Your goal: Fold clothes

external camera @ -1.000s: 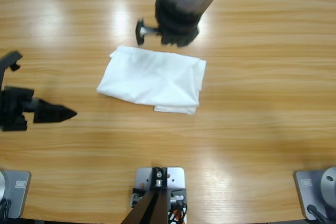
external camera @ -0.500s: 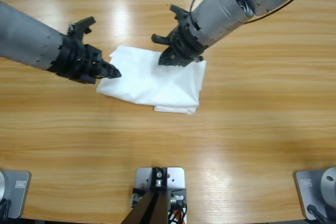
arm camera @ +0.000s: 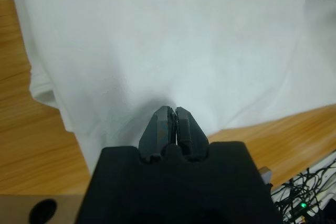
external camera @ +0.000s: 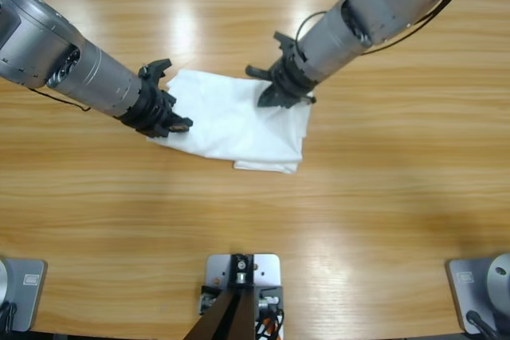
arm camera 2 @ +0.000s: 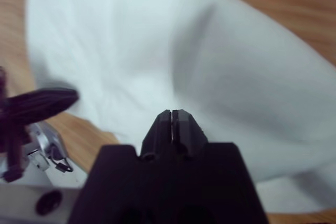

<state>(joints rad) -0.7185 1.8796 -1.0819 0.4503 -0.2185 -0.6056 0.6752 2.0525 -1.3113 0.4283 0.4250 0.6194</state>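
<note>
While the folded white T-shirt (external camera: pixel 239 121) lay mid-table (external camera: pixel 382 197), I had the left gripper (external camera: pixel 177 123) clenched at its left edge; the right gripper (external camera: pixel 271 98), likewise pinched closed, pressed on its upper right part; no containers showed.

Left gripper (external camera: pixel 177 123) jaws closed; right gripper (external camera: pixel 271 99) jaws closed

Near side of table (external camera: pixel 263 228): bare wood, open to reach.
Middle: folded shirt (external camera: pixel 239 125), lying flat.
Shirt's left edge: blocked by left gripper (external camera: pixel 171 121).
Shirt's far right corner: blocked by right gripper (external camera: pixel 279 95).
</note>
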